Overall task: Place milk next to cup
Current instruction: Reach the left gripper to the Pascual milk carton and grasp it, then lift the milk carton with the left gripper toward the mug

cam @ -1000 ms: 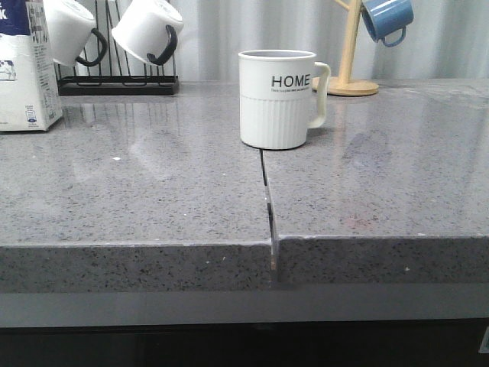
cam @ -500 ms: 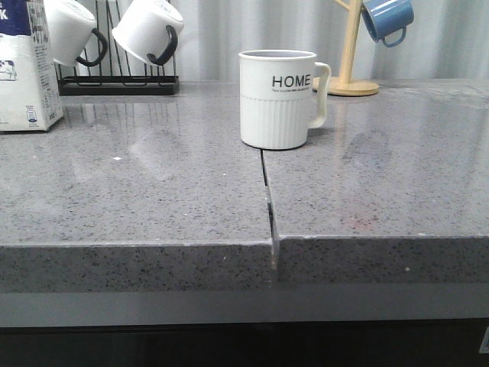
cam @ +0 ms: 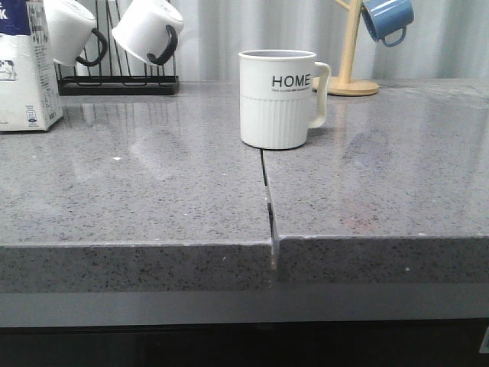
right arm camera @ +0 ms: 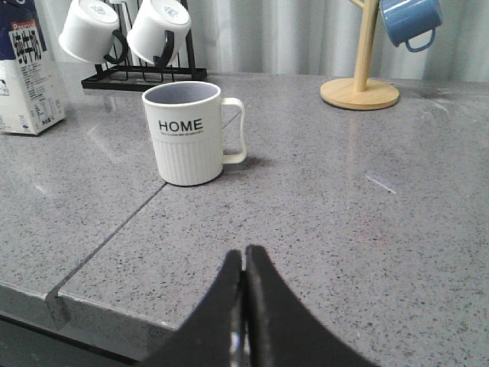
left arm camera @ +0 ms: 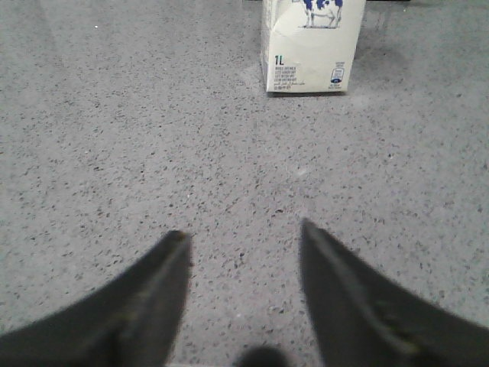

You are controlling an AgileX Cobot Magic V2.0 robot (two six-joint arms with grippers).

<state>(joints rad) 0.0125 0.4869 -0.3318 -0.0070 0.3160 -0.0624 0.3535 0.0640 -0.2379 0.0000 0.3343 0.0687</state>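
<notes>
Milk (cam: 27,69) stands upright near the counter's (cam: 153,199) far left edge, well apart from the cup (cam: 276,99), which sits mid-counter by the seam. Left gripper (left arm camera: 243,252) faces the carton w/ jaws partly open, nothing held, not yet touching it. Right gripper (right arm camera: 244,306) is pressed closed, empty, near the front edge. Step in hand looks like the approach: line up square to the carton's sides, close high on the body so it doesn't tip. Carton: white, cow print, "1L" mark, tall, prob. top-heavy.
</notes>
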